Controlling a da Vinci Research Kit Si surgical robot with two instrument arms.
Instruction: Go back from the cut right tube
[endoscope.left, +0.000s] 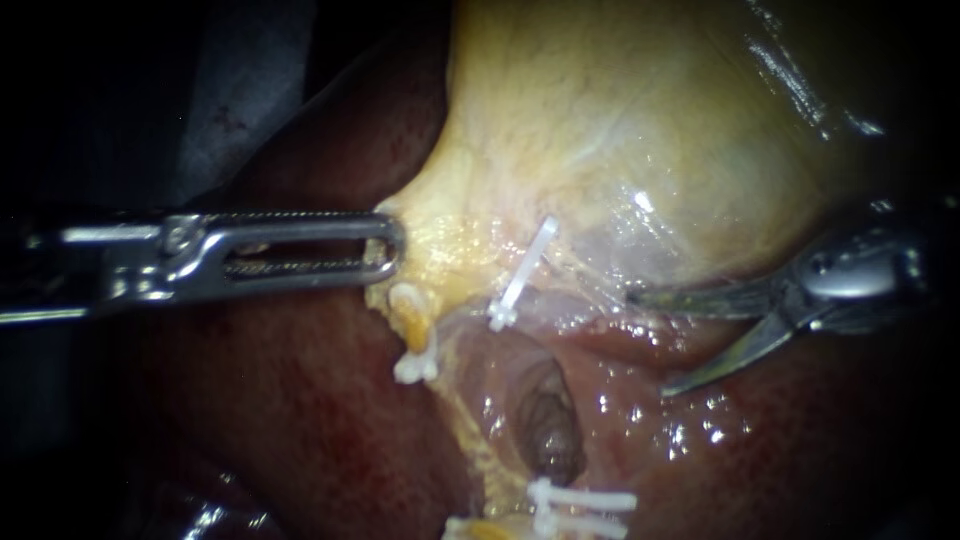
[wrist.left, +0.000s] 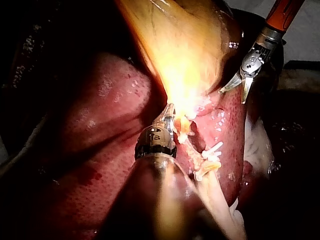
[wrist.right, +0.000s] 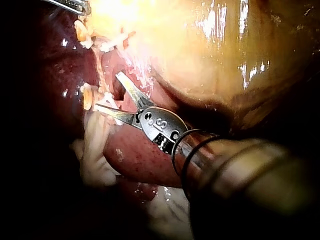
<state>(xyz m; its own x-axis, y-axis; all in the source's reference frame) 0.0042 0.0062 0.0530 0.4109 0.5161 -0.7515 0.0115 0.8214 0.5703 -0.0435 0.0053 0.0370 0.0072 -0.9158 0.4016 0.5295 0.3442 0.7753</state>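
- Found cut right tube (endoscope.left: 530, 300) parted mid-view, one clip (endoscope.left: 522, 272) at its end by the gallbladder (endoscope.left: 620, 120), lower clips (endoscope.left: 585, 498) partly cut off.
- Saw right instrument (endoscope.left: 648, 342) just beside it, blades spread wide, holding nothing.
- Saw left instrument (endoscope.left: 393, 248) lying level, jaws clamped on gallbladder edge.

The left instrument (wrist.left: 170, 111) grips the narrow end of the gallbladder (wrist.left: 175, 45) beside the red liver (wrist.left: 90, 150). Ahead of it, the right instrument (wrist.left: 232, 97) holds its jaws apart near the gallbladder's edge. White clips (wrist.left: 212, 150) lie beside the left jaws.
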